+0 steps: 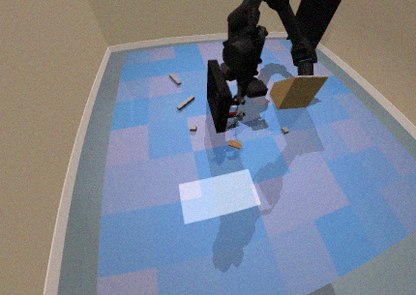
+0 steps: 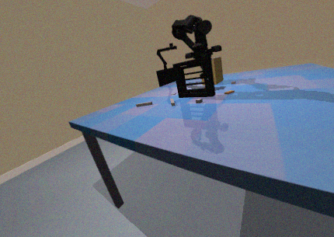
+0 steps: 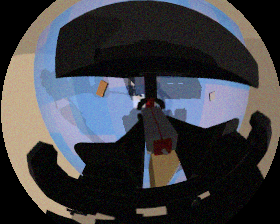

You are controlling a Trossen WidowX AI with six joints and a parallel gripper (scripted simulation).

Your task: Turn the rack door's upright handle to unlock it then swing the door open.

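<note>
The black rack frame [image 1: 213, 88] [image 2: 196, 94] [image 3: 150, 50] stands upright on the table. Its door appears to lie closed against it; the edge between them is too dark to make out. The handle [image 1: 232, 114] [image 3: 161, 136], grey with red parts, stands out from the door on the arm's side. My gripper [image 1: 239, 107] [image 3: 154, 120] reaches down behind the frame and is shut on the handle, one finger on each side in the wrist view. How far the handle is turned is hard to tell. In the exterior view the frame mostly hides the fingers.
A tan block [image 1: 297, 94] [image 2: 217, 71] [image 3: 162, 172] stands near the arm, beside the rack. An orange piece [image 1: 235, 144] [image 2: 229, 92] [image 3: 102, 88] and several small tan pieces lie around the rack. A black box [image 1: 316, 17] [image 2: 166, 76] with a thin bent rod is behind.
</note>
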